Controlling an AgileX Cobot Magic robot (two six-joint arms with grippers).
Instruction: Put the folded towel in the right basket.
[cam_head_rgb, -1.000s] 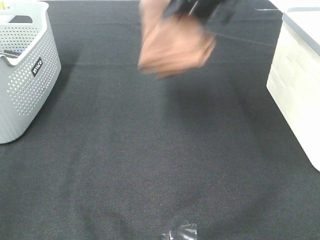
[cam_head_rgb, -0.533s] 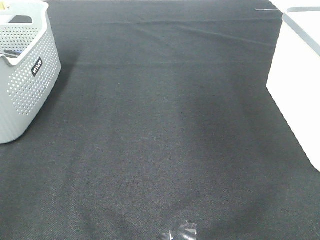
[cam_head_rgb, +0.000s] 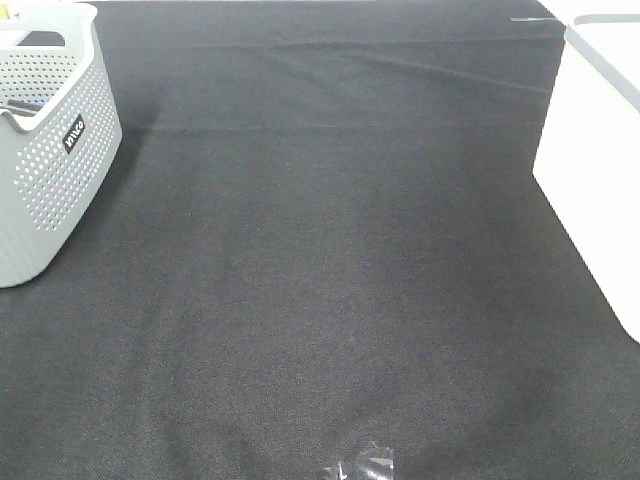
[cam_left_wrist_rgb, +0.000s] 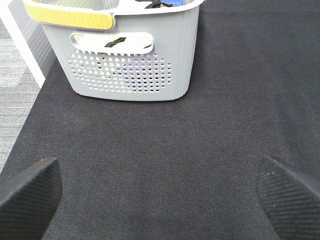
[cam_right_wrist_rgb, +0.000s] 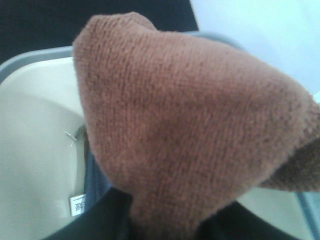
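Note:
The folded towel (cam_right_wrist_rgb: 190, 130), brown and knitted, fills the right wrist view and hangs over the open top of the right basket (cam_right_wrist_rgb: 35, 150), a cream bin with a grey rim. My right gripper's fingers show on either side of the towel, which seems held. In the exterior high view only the right basket's side (cam_head_rgb: 600, 150) shows at the right edge, and the towel and both arms are out of view. My left gripper (cam_left_wrist_rgb: 160, 200) is open and empty, well above the black cloth in front of the grey left basket (cam_left_wrist_rgb: 130, 60).
The grey perforated basket (cam_head_rgb: 50, 150) stands at the far left of the black table cloth (cam_head_rgb: 330, 250). A dark garment with a white label (cam_right_wrist_rgb: 77, 204) lies inside the right basket. A crumpled bit of clear tape (cam_head_rgb: 360, 465) sits at the front edge.
One second ago the towel was in the right gripper above the table's far middle. It has since left the exterior high view towards the right basket. Nothing else moved.

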